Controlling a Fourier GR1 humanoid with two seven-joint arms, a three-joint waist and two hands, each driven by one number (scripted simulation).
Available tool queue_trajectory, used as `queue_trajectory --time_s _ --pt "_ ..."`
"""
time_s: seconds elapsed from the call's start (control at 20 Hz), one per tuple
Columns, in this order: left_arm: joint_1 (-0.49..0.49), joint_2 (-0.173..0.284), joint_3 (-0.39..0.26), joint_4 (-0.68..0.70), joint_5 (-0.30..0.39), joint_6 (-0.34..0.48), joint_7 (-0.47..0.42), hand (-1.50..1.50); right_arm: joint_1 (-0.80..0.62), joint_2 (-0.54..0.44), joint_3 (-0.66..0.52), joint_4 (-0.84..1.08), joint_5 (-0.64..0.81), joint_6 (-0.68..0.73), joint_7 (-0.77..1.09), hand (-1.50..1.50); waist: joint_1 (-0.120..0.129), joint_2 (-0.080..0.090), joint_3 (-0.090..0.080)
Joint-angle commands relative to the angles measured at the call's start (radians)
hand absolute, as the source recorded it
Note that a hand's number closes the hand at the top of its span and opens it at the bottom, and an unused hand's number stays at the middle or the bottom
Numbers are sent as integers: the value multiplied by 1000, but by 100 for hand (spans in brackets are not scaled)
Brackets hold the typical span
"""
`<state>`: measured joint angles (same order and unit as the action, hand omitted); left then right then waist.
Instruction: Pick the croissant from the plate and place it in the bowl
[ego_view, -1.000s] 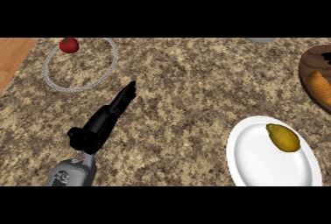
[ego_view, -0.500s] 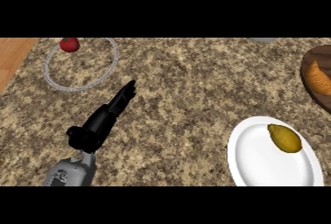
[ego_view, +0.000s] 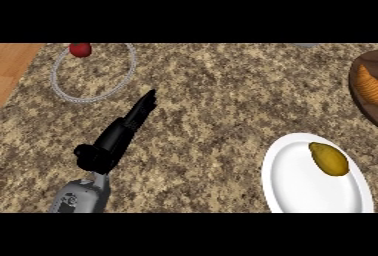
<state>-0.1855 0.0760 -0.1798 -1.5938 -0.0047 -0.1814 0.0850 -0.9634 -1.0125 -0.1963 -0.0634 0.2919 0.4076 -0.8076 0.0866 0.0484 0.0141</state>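
Nearest me, at the right, the white plate sits on the desk with its near rim cut by the view's edge. A pear lies on the plate's far right part, a yellow-brown lump with its long axis running near-to-far, tipped a little to the left at the far end. The croissant is on the wooden dish at the right edge, not in the bowl.

At the near left my left hand comes up from the lower edge on its grey forearm. Its fingers are straight and released, holding nothing, pointing far and slightly right. The hand hangs over bare desk, well apart from both plate and bowl.

My right hand shows nowhere, so I cannot tell how its fingers stand.

The croissant lies to the right of my left hand and about level with its fingertips, across a wide stretch of desk. Since the croissant is on my right side, I judge the unseen right hand the better placed for the pick, though of what I can see only the left is there to compare.

Farther off at the left lies the clear bowl, a see-through ring with a red fruit at its far rim. At the far right edge, a dark wooden dish is half out of view.
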Motion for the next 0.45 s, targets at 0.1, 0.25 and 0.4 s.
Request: queue_trajectory --time_s 0.1,0.25,0.4 --pt "-13 -1 5 0 -1 3 -4 0 18 -51 -52 25 -53 134 -28 -150 -3 11 6" --pt "-5 -10 0 6 0 5 -5 0 28 -67 -45 11 -48 168 -22 -150 -6 14 7" --pt "9 1 -5 -1 -4 -3 -5 0 34 -78 -52 4 -56 192 -8 -150 2 12 9"
